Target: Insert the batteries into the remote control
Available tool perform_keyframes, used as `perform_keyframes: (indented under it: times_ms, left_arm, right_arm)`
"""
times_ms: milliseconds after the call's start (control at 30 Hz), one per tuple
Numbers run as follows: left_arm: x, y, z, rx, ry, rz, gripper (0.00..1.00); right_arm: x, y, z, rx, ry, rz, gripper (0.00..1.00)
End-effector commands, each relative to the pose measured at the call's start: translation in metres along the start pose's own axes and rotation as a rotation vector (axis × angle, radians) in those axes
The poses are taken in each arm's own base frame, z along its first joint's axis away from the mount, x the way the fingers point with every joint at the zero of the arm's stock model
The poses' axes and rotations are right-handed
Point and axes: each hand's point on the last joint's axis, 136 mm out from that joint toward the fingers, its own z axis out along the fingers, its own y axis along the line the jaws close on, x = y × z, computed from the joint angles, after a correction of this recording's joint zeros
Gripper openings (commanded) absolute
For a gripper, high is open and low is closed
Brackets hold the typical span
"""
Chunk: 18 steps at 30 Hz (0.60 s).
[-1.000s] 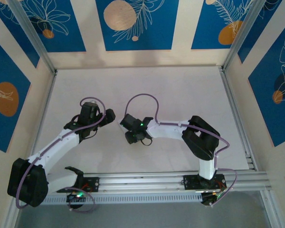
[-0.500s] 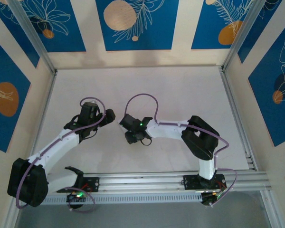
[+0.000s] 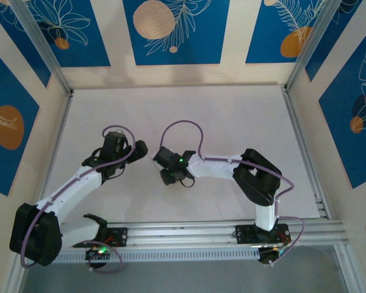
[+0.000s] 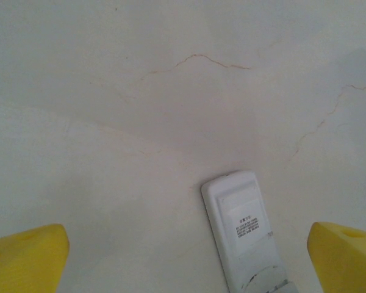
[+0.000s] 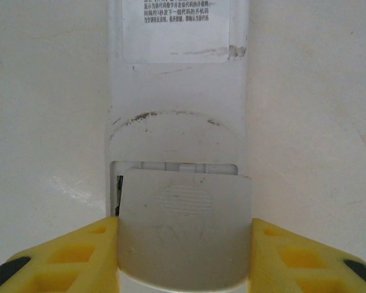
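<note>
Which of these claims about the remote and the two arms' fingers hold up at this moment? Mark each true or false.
1. The white rectangular plastic remote control lies back up, with its printed label showing. True.
2. The left arm's yellow fingers clamp the remote. False: they stand wide apart, and the remote lies between them untouched.
3. The right arm's yellow fingers press on both sides of the pale grey ribbed battery cover. True.
4. The cover fully closes the compartment. False: an open gap shows above its top edge.
</note>
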Motion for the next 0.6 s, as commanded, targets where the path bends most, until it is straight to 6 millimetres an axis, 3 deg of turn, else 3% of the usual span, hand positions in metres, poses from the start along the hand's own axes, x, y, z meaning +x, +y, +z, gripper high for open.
perform_keyframes:
  times_ms: [0,267,567]
  left_arm:
    - [-0.006,0.006,-0.004,-0.014,-0.027,-0.028,1.0]
    - [-0.008,0.007,-0.005,-0.011,-0.033,-0.039,1.0]
    - [-0.008,0.008,-0.005,-0.013,-0.031,-0.041,1.0]
  right_arm:
    - [-0.016,0.025,-0.014,-0.084,-0.068,0.005,0.46]
    - [-0.019,0.025,-0.019,-0.082,-0.084,0.011,0.46]
    - [-0.013,0.017,-0.004,-0.051,-0.031,0.056,0.46]
